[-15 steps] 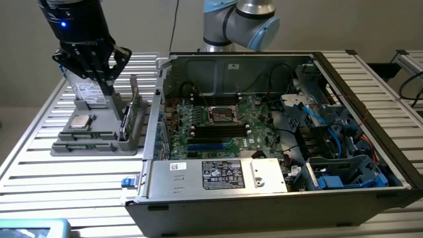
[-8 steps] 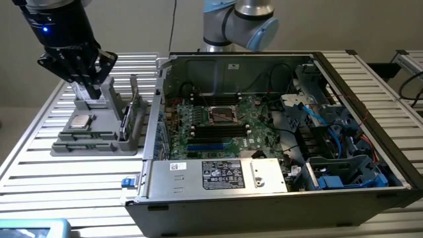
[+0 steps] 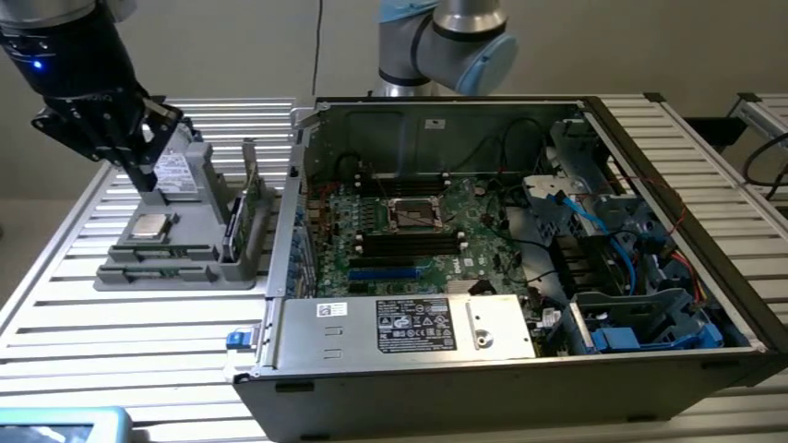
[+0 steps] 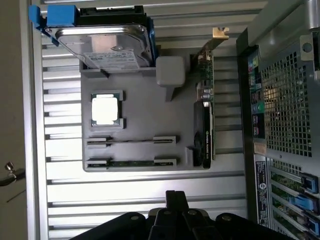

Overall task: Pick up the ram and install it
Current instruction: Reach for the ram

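Tool (image 3: 142, 171) hangs over the gray parts tray (image 3: 185, 277) at the exterior view's left, near the hard drive (image 4: 112, 45); it is closed and empty. Ram (image 4: 131, 162) stands on edge in a tray slot, near the CPU (image 4: 105, 109). It looks light, stiff, thin and fragile, and is best pinched across its flat faces at mid-length. Rightward sits the open computer case (image 3: 689, 305).

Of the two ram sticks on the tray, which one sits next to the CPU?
The ram directly beside the CPU; the other ram lies along the gray tray's outer edge.
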`<state>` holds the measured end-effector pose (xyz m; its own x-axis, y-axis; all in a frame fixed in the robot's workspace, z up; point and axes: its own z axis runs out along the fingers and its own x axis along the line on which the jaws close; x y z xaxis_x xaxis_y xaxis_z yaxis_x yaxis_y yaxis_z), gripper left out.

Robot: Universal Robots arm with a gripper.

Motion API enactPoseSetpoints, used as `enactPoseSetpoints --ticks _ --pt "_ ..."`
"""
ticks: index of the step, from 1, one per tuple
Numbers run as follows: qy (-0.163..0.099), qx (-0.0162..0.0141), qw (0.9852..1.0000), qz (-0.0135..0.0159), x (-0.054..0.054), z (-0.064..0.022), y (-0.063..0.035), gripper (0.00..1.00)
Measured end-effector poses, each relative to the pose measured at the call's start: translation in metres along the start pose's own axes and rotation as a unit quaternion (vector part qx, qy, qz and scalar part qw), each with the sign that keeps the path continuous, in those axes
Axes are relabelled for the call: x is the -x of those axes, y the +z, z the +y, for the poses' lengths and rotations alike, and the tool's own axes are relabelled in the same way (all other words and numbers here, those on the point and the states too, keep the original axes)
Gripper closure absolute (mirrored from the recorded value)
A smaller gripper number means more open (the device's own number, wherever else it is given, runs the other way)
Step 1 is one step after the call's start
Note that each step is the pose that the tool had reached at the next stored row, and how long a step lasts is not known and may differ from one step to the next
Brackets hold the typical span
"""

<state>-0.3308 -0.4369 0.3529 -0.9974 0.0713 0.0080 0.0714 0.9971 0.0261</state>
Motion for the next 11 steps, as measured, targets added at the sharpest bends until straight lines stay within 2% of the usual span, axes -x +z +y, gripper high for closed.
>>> enactPoseSetpoints --ticks 6,11 --pt "0.0 -0.0006 1.0 -0.0001 -0.026 -0.002 0.0033 0.89" --pt "0.0 -0.0021 1.0 -0.0002 -0.037 -0.0023 0.007 0.89"
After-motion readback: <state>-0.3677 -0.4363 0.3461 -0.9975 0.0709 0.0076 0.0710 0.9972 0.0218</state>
